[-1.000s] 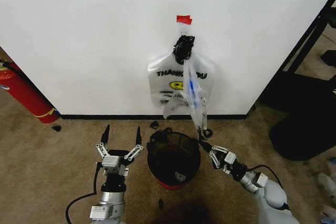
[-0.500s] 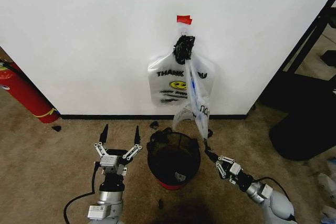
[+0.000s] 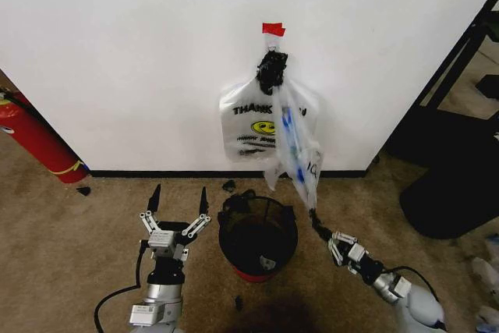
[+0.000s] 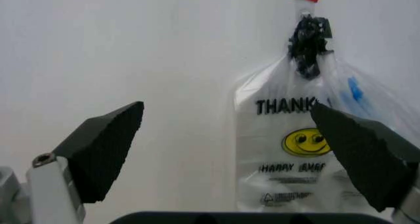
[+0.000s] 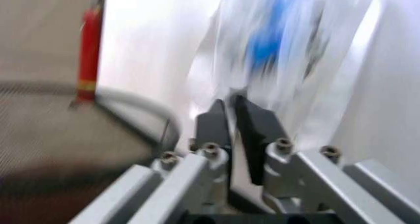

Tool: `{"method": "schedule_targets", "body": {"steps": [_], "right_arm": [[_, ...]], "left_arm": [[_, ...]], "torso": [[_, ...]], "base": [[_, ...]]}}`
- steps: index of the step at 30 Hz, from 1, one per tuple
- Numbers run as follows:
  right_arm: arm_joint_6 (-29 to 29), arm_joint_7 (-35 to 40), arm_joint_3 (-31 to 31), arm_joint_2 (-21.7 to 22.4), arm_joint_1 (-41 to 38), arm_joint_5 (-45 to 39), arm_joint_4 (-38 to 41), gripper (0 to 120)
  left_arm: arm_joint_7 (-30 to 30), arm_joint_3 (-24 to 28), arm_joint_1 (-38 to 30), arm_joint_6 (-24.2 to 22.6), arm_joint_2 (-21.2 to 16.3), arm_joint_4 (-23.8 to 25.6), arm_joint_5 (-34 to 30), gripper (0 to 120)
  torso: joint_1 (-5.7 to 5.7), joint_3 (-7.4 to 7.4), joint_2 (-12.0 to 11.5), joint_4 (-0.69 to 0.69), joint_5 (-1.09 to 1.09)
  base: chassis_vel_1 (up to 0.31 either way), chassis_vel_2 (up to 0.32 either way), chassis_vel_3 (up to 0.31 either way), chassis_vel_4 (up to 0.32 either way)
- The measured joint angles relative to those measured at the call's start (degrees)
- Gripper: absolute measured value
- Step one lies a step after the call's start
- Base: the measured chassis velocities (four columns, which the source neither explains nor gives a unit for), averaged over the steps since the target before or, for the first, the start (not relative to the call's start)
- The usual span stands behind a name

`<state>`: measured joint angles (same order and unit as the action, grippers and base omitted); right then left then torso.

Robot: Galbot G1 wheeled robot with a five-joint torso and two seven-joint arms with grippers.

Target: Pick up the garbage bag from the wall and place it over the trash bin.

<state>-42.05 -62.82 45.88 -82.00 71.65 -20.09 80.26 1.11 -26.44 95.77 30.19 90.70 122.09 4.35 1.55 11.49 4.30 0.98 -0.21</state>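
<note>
Right claw (image 3: 316, 219), pinched shut on the garbage bag (image 3: 300, 163), has drawn it farther back; left claw (image 3: 178, 201) stays wide open.

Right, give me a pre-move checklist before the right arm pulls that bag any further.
1. Right gripper jaws shut on the garbage bag: ok, pinching its lower corner beside the bin.
2. Bag free of the wall: not ok, its black knotted top hangs below the red tape.
3. Trash bin upright with its mouth open: ok.
4. Left gripper open and apart from the bag: ok, it hovers left of the bin.
5. Bag mouth open enough to go over the rim: cannot tell.
</note>
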Motion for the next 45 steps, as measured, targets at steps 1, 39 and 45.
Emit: {"method": "schedule_targets", "body": {"steps": [1,39,45], "right_arm": [[0.01,0.11,-0.53,-0.07,-0.01,-2.16,0.6,11],[8.34,68.06,1.38,-1.95,3.45,24.55,27.47,100],[9.6,69.51,1.98,-2.82,6.85,23.36,30.71,100]], "left_arm": [[0.0,0.0,0.04,0.01,0.0,0.07,0.0,100],[0.77,26.95,-32.13,-16.42,-20.79,-15.97,-3.97,99],[0.53,35.09,-42.0,-17.54,-21.71,-21.61,-3.31,95]], "torso": [[0.0,0.0,0.0,0.0,0.0],[0.01,0.0,0.0,0.05,-0.01],[0.01,0.0,0.0,-0.01,0.0]], "base": [[0.0,0.0,0.0,0.0],[0.0,0.0,0.0,0.0],[0.0,0.0,0.0,0.0]]}}
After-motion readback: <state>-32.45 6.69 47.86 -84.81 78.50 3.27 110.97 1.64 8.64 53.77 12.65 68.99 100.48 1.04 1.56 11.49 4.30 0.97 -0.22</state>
